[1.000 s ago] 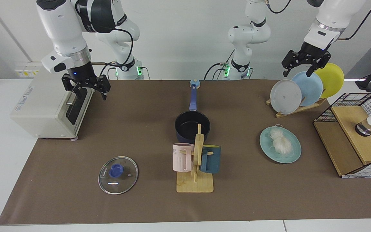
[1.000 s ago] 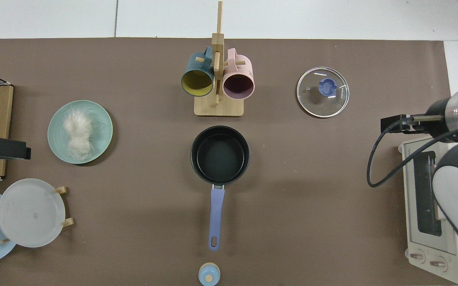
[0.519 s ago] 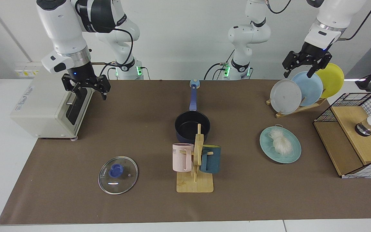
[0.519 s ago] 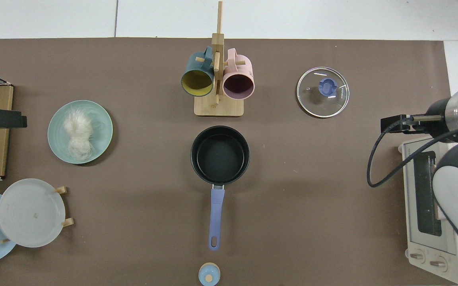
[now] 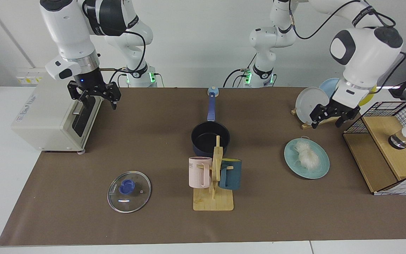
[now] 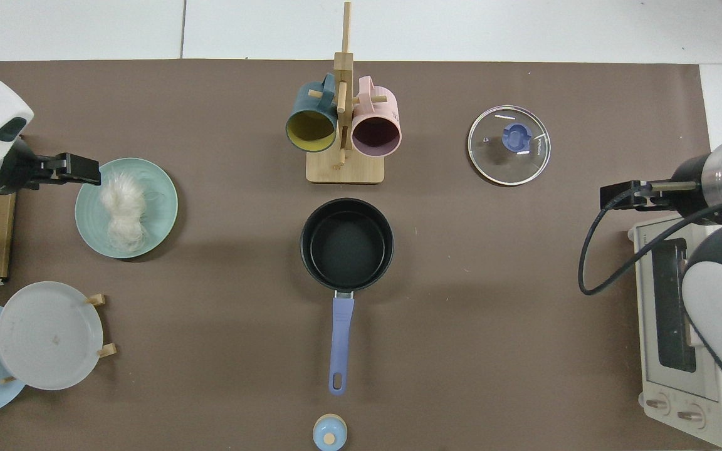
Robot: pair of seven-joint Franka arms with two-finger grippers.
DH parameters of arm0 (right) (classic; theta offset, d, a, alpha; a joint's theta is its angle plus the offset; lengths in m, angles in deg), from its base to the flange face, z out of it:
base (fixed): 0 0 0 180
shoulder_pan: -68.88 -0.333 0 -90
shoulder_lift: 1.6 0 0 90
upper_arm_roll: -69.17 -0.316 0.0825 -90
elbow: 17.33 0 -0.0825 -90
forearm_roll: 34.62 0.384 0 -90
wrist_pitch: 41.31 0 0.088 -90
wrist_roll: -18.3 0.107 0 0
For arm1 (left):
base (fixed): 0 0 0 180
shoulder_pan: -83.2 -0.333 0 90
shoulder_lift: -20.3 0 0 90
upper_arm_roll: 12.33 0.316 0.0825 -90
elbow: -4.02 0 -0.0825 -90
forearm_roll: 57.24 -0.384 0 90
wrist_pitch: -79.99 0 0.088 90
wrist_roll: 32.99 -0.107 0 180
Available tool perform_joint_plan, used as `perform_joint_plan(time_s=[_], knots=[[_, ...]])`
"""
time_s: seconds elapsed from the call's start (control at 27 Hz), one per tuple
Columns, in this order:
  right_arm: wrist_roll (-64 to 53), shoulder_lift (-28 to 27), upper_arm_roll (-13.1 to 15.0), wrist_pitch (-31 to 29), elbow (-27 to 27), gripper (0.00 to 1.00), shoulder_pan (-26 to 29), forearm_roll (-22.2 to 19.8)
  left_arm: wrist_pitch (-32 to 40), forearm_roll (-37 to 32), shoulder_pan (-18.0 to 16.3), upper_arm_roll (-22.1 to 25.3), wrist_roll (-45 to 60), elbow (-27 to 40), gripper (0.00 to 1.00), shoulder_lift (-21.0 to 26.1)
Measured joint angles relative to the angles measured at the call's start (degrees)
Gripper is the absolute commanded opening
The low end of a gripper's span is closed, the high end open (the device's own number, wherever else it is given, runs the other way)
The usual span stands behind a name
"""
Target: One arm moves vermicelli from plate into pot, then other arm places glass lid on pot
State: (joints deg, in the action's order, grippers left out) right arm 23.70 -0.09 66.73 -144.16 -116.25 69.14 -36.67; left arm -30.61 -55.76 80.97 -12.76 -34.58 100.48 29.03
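Note:
The vermicelli (image 5: 307,155) (image 6: 124,210) lies as a white tangle on the teal plate (image 5: 322,166) (image 6: 162,207). My left gripper (image 5: 330,121) (image 6: 82,170) hangs open high above the plate's edge on the wooden box side, beside the noodles and holding nothing. The dark pot (image 5: 210,139) (image 6: 346,244) stands mid-table with its blue handle pointing toward the arm bases, and nothing is inside it. Near the front edge, flat on the mat, lies the glass lid (image 5: 129,191) (image 6: 509,145). My right gripper (image 5: 99,104) (image 6: 612,195) waits open above the toaster oven's front.
A wooden mug rack (image 5: 213,203) (image 6: 343,169) with a pink and a teal mug stands just in front of the pot. A toaster oven (image 5: 48,116) (image 6: 674,313), a plate rack (image 5: 312,106) (image 6: 47,335) and a wire-sided wooden box (image 5: 386,151) line the table's ends.
My left arm has come down partway toward the teal plate, still high above it, gripper still open. The right arm has not moved.

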Motion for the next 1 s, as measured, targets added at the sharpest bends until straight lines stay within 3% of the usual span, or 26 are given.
perform_joint_plan(time_s=[0.22, 0.63, 1.0], knots=[[0.0, 0.0, 0.0, 0.0, 0.0, 1.00, 0.0, 0.0, -5.5, 0.0, -0.5, 0.8, 0.5, 4.6, 1.00, 3.7], [0.0, 0.0, 0.0, 0.0, 0.0, 1.00, 0.0, 0.0, -11.2, 0.0, -0.5, 0.8, 5.7, 5.5, 1.00, 10.4], [0.0, 0.0, 0.0, 0.0, 0.0, 1.00, 0.0, 0.0, -18.0, 0.0, -0.5, 0.9, 6.3, 9.3, 1.00, 11.7]])
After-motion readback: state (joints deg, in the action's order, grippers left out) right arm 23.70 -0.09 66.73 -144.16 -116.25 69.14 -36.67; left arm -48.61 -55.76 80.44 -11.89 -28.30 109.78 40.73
